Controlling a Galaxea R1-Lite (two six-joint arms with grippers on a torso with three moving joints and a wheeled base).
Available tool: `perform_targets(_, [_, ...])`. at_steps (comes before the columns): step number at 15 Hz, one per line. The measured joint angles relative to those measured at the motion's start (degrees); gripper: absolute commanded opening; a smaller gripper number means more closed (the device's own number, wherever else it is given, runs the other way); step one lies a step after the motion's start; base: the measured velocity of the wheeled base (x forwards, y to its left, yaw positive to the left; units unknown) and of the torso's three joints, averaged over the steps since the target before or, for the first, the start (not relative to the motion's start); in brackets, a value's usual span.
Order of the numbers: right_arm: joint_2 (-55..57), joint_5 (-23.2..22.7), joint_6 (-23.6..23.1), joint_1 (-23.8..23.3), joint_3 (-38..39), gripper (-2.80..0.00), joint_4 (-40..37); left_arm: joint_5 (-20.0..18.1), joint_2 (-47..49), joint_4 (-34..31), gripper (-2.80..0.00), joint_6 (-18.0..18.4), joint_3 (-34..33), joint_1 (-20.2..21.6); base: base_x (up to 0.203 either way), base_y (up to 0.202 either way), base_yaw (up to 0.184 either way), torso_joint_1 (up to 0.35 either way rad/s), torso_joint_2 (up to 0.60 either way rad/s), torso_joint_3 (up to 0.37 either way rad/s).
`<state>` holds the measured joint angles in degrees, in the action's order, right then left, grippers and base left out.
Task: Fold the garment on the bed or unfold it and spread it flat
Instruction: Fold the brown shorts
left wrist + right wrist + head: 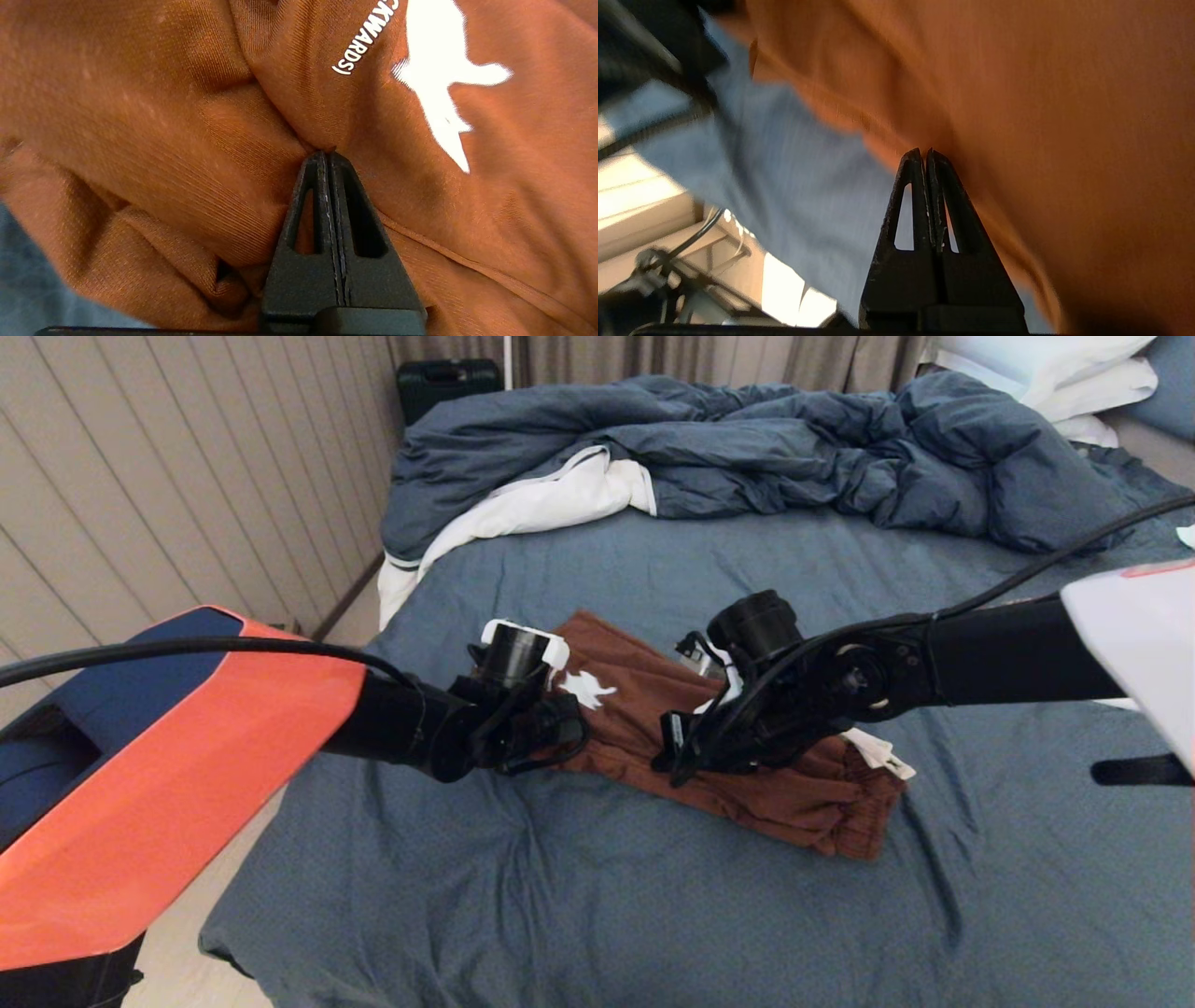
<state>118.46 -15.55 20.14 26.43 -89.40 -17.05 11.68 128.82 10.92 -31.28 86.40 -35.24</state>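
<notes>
Shorts (747,784), limp, light and crease-prone, lie bunched mid-bed (579,896), left gripper (325,154) pinching a fold by the print at their 10 o'clock, right gripper (923,153) clenched at the near hem, better holds being corners.

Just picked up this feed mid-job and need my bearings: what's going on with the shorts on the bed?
Both arms are working on the rust-brown shorts, which lie bunched on the bed. The left gripper is shut, pinching a fold of cloth beside the white print. The right gripper is shut at the edge of the shorts; whether it holds cloth is unclear. The shorts are neither spread flat nor neatly folded yet.
</notes>
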Motion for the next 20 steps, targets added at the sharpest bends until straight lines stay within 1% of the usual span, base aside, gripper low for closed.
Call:
perform_targets(4, [4.12,2.65,-0.58,1.26,-5.68,-2.80,-1.11,0.06,1.17,-0.03,-2.80,-0.13,0.45,-0.11,0.000,0.000,0.000,0.000,0.00,0.000])
perform_targets(8, [7.75,10.03,-1.91,2.96,-11.85,-2.80,-2.28,0.08,1.20,-0.07,-2.80,-0.22,0.51,-0.43,0.000,0.000,0.000,0.000,0.00,0.000])
perform_targets(11, [11.10,14.63,-2.34,3.04,-17.69,-2.80,-3.20,0.03,0.95,-0.09,-2.80,-0.27,0.31,-0.83,0.000,0.000,0.000,0.000,0.00,0.000])
perform_targets(13, [13.10,18.77,-2.76,2.78,-21.27,-2.80,-3.03,0.01,0.84,0.02,-2.80,-0.27,0.18,-0.95,0.000,0.000,0.000,0.000,0.00,0.000])
perform_targets(15, [14.28,22.41,-4.55,2.06,-22.51,-2.80,-1.11,0.00,0.82,0.10,-2.80,-0.28,0.07,-1.13,0.000,0.000,0.000,0.000,0.00,0.000])
perform_targets(17, [14.78,25.90,-4.69,0.54,-22.78,-2.80,1.48,-0.05,0.84,0.15,-2.80,-0.25,-0.07,-1.28,0.000,0.000,0.000,0.000,0.00,0.000])
perform_targets(18, [14.74,26.76,-4.57,-0.41,-22.82,-2.80,2.62,-0.02,0.90,0.16,-2.80,-0.24,-0.08,-1.33,0.000,0.000,0.000,0.000,0.00,0.000])
perform_targets(20, [14.10,27.02,-4.27,-2.02,-22.84,-2.80,2.91,0.00,1.04,0.19,-2.80,-0.25,-0.08,-1.35,0.000,0.000,0.000,0.000,0.00,0.000])
